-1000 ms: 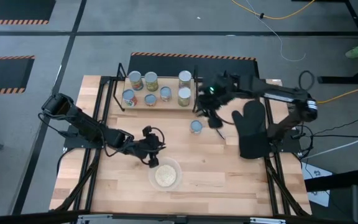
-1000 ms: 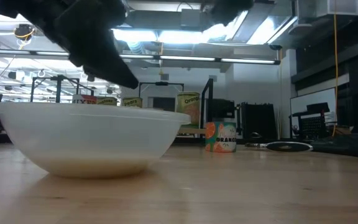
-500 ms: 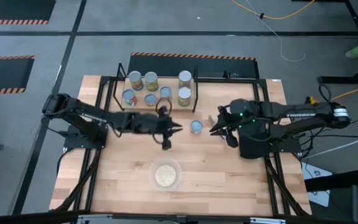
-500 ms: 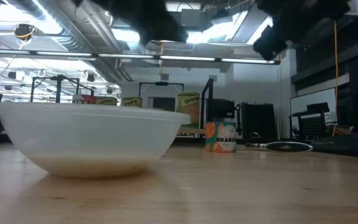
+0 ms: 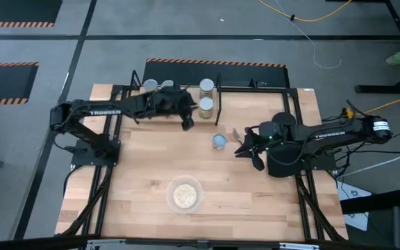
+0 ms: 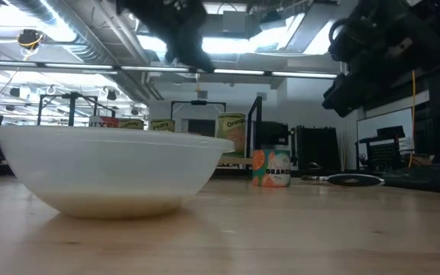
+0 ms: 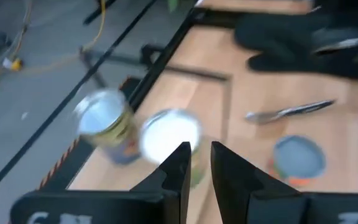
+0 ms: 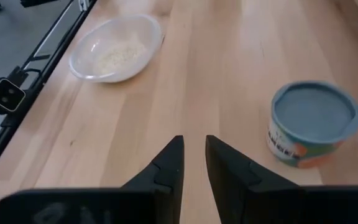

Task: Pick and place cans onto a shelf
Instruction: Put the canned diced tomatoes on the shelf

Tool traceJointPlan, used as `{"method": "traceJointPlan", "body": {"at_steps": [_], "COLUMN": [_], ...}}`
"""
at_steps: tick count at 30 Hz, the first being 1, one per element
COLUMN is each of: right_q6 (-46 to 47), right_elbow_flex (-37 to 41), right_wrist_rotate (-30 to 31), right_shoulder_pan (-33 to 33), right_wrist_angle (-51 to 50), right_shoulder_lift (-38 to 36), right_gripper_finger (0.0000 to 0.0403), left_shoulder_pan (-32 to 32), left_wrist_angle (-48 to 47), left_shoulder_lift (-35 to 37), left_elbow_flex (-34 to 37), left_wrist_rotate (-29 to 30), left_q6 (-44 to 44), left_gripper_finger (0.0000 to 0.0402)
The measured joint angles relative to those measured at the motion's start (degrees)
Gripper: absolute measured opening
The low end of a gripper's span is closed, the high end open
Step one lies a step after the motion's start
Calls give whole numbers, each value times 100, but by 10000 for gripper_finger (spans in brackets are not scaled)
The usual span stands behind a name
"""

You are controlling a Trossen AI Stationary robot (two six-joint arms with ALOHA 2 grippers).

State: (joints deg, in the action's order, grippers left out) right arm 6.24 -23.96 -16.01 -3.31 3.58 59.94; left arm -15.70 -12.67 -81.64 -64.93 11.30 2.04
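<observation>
Your left gripper (image 5: 186,119) hung over shelf (image 5: 179,111), fingers (image 7: 178,163) nearly together, narrow gap, nothing pinched. Its arm hid most cans on shelf; you could count only tall pair (image 5: 205,97) at shelf's right end and two tops at far left. Wrist picture blurred, labels unreadable. Your right gripper (image 5: 245,144) sat beside loose blue-topped can (image 5: 219,142) on table (image 5: 137,201), fingers nearly closed, empty. Bowl (image 5: 185,195) near front edge.
</observation>
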Motion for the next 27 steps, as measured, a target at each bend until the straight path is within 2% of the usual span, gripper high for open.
{"method": "traceJointPlan", "body": {"at_steps": [7, 14, 18, 23, 27], "right_q6": [254, 251, 247, 238, 231], "right_elbow_flex": [153, 153, 153, 153, 153], "right_wrist_rotate": [-3, -2, -2, -2, -2], "right_shoulder_pan": [1, 0, 0, 0, 0], "right_wrist_angle": [94, 144, 142, 142, 142], "right_shoulder_lift": [1, 2, 2, 2, 2], "right_gripper_finger": [71, 71, 71, 71, 71], "left_shoulder_pan": [-637, -848, -841, -820, -818], "left_wrist_angle": [-334, -374, -433, -523, -491], "left_shoulder_lift": [-415, -1031, -1285, -1378, -1372], "left_elbow_flex": [-2, -2, -2, 6, 4], "left_wrist_rotate": [-80, -584, -583, -191, -132], "left_q6": [6, 276, 307, 305, 305], "left_gripper_finger": [55, 55, 55, 55, 55]}}
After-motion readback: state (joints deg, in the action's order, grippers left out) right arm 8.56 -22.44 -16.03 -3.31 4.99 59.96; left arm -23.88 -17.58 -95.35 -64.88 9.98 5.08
